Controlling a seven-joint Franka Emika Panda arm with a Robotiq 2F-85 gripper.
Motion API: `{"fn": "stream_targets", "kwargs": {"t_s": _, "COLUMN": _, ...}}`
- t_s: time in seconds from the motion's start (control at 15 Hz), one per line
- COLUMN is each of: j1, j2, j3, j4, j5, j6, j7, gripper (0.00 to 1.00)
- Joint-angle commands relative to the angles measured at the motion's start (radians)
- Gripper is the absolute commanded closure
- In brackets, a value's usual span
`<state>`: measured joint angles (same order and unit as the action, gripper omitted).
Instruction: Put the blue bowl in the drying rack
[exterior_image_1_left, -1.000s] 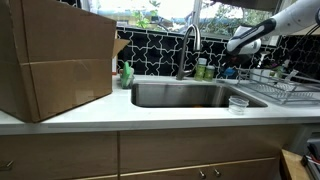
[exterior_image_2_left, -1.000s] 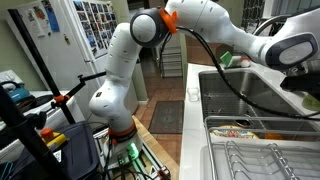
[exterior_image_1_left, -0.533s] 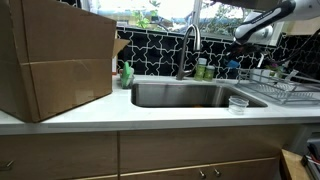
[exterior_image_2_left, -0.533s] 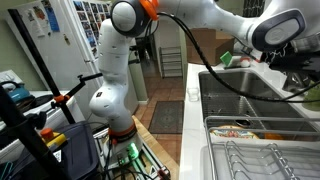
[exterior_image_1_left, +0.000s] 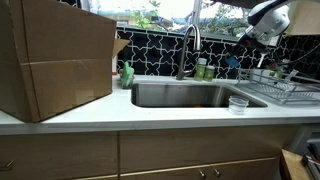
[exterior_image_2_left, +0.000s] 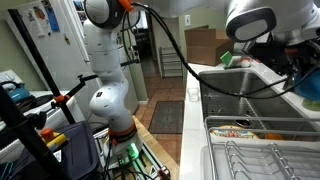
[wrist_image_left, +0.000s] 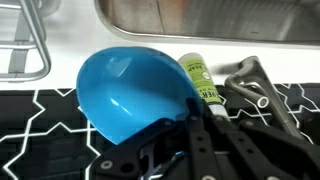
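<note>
In the wrist view the glossy blue bowl (wrist_image_left: 130, 90) fills the left middle, and my gripper (wrist_image_left: 195, 110) is shut on its rim. A corner of the wire drying rack (wrist_image_left: 25, 45) shows at the upper left. In an exterior view the arm holds the gripper (exterior_image_1_left: 262, 25) high above the counter, between the drying rack (exterior_image_1_left: 285, 88) and the bottles; a blue patch of the bowl shows there. In an exterior view a blue shape at the right edge looks like the bowl (exterior_image_2_left: 308, 90), beyond the rack (exterior_image_2_left: 262, 152).
The steel sink (exterior_image_1_left: 190, 95) with its faucet (exterior_image_1_left: 188, 50) lies left of the rack. A clear glass cup (exterior_image_1_left: 238, 103) stands on the counter edge. A large cardboard box (exterior_image_1_left: 55, 60) fills the left. A green bottle (wrist_image_left: 200, 78) lies near the faucet.
The arm has risen and swung toward the rack side, carrying the bowl with it. Nothing on the counter moved.
</note>
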<state>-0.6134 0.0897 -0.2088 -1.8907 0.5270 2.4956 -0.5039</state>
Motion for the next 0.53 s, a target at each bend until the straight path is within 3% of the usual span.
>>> {"fn": "stream_targets", "kwargs": {"t_s": 0.0, "j1": 0.005, "j2": -0.125, "j3": -0.071, "j4": -0.124, "j5": 0.261, "j6": -0.122, "j7": -0.180, "gripper": 0.99}}
{"fn": "stream_targets", "kwargs": {"t_s": 0.2, "j1": 0.007, "j2": -0.168, "j3": -0.174, "j4": -0.166, "j5": 0.415, "j6": -0.279, "j7": -0.278, "gripper": 0.99}}
{"fn": "stream_targets", "kwargs": {"t_s": 0.47, "j1": -0.014, "j2": -0.181, "j3": -0.298, "j4": -0.182, "j5": 0.505, "j6": -0.467, "j7": -0.371, "gripper": 0.99}}
